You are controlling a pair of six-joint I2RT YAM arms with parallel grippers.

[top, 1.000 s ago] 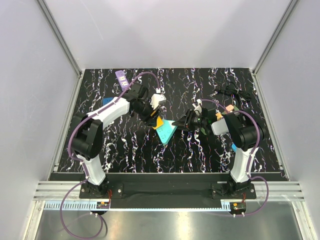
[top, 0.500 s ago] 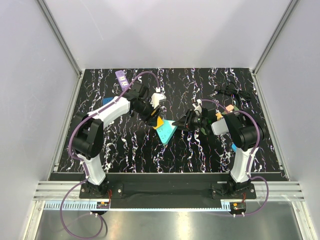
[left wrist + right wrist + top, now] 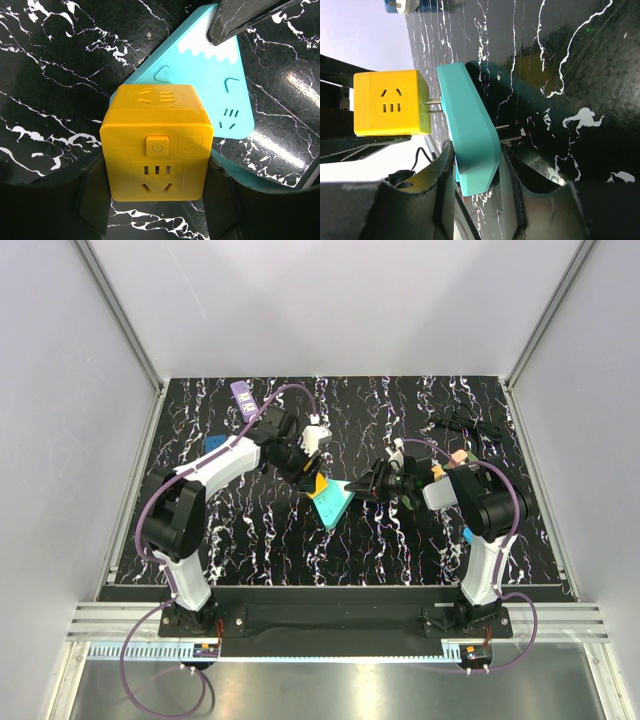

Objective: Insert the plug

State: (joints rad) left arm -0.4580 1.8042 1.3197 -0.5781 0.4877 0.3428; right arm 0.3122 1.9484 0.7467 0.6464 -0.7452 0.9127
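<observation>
My left gripper [image 3: 303, 472] is shut on a yellow cube adapter [image 3: 316, 483], with its fingers on the cube's two sides in the left wrist view [image 3: 157, 145]. My right gripper [image 3: 366, 486] is shut on the edge of a flat teal socket block [image 3: 333, 502], also seen in the right wrist view [image 3: 470, 130]. There the yellow cube [image 3: 390, 102] sits against the teal block's face. Its metal prongs [image 3: 434, 104] reach into the block, with a short length still showing. The teal block [image 3: 220, 95] lies behind the cube.
A purple power strip [image 3: 243, 397] lies at the far left. A blue item [image 3: 214, 443] sits just behind the left arm. A black cable [image 3: 465, 425] is coiled at the far right, with small orange and white parts [image 3: 452, 457] near the right arm.
The left arm has not moved. Both grippers keep their hold, and the cube and the teal block stay together.
</observation>
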